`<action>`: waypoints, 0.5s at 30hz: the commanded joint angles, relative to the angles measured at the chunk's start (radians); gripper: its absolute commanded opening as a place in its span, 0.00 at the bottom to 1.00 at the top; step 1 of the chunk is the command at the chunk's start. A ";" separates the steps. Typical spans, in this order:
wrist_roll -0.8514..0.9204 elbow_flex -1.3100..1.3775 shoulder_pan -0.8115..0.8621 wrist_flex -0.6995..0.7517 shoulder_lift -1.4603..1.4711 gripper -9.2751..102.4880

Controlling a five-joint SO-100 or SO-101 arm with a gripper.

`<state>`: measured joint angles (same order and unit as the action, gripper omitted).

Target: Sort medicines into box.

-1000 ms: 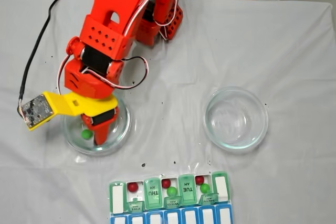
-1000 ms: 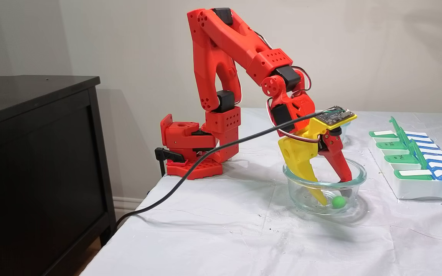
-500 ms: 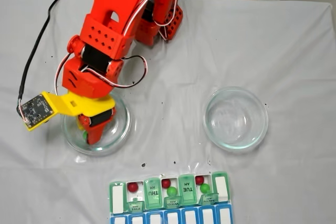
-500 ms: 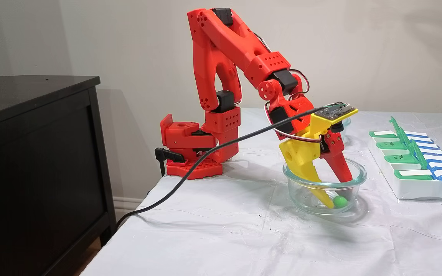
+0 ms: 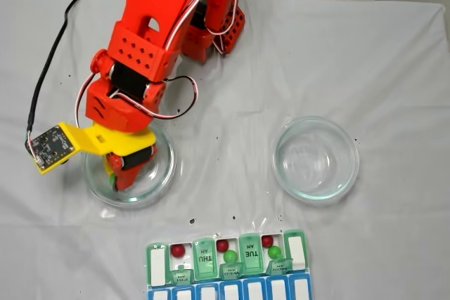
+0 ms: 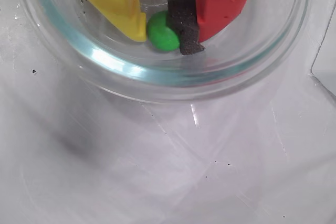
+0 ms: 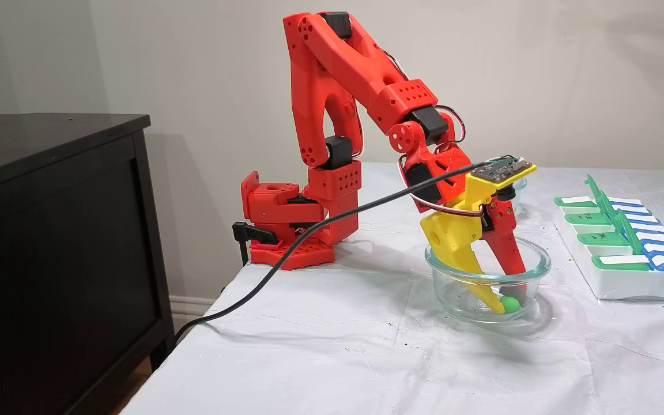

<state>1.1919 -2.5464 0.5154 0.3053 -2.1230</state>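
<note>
While the fingers point(image 6: 164, 31) pinch it, a green ball point(image 6: 162, 31) sits low in the glass dish point(image 6: 105, 59).
Seen from the wrist, the yellow finger point(image 6: 118, 1) and the red finger's black foam pad point(image 6: 185, 27) touch the ball on either side. Nearer the front edge of the white tabletop point(image 5: 394, 89), the pill organizer point(image 5: 228, 266) shows green lids reading THU and TUE, with red balls point(image 5: 178, 250) and green balls point(image 5: 230, 256) in open compartments. A second glass dish point(image 5: 316, 158) stands well apart.
</note>
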 commanded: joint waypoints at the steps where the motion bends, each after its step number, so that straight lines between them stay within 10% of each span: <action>1: -0.021 0.041 -0.009 0.034 -0.023 0.08; 10: -0.140 0.130 -0.055 0.453 -0.465 0.08; 15: -0.351 0.193 -0.167 0.451 -0.549 0.08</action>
<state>0.9649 -2.4804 0.4172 0.7563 -2.5387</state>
